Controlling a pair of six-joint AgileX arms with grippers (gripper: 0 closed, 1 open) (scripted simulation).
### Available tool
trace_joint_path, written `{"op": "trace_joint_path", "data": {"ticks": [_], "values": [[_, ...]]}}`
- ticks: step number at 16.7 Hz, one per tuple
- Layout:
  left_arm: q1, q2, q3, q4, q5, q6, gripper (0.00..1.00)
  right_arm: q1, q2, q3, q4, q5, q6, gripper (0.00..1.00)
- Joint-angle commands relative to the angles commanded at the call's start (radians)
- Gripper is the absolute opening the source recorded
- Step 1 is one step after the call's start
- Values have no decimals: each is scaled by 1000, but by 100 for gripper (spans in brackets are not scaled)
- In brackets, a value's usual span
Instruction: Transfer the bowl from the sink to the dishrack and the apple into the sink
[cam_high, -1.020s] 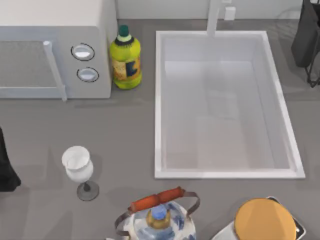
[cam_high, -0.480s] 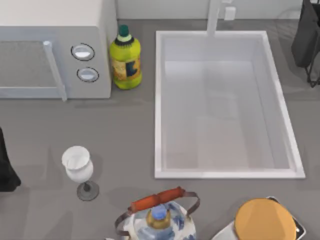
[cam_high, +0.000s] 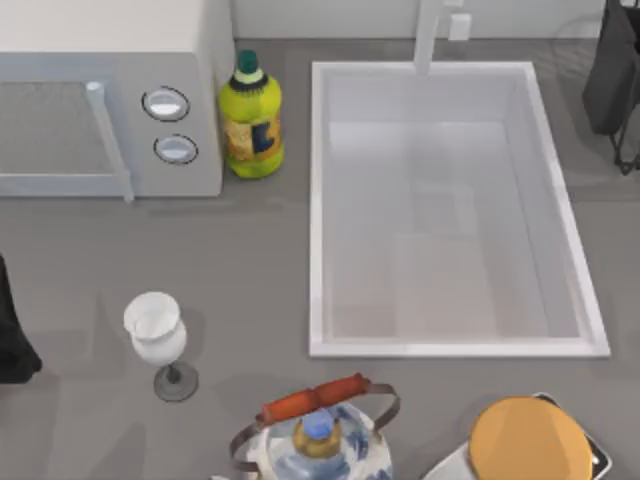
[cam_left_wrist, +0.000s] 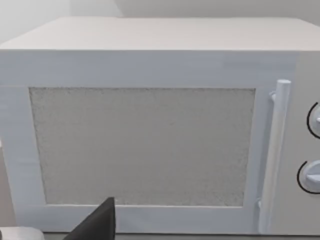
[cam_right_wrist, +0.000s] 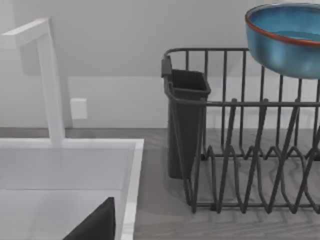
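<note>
The sink (cam_high: 318, 210) lay bare just right of the yellow-green bottle (cam_high: 250, 120); seen from the right wrist, the bowl (cam_right_wrist: 286, 37) hung above the dishrack (cam_right_wrist: 240, 150), beyond the sink's far rim; whether either gripper was clenched or released, I cannot tell

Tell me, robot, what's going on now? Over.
Bowl up over the dishrack. Sink holds nothing; apple not placed. Nothing blocking the sink.
</note>
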Motion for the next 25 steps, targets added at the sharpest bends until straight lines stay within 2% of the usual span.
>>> {"op": "trace_joint_path", "data": {"ticks": [8,12,16,25], "values": [[0,0,0,0,0,0,100,-2,11,11,-8,-1,-3,100],[0,0,0,0,0,0,100,-31,159,146,-118,-4,-35,100],[0,0,0,0,0,0,100,-91,470,381,-315,-1,-91,100],[0,0,0,0,0,0,100,-245,1360,995,-826,3,-237,100]]}}
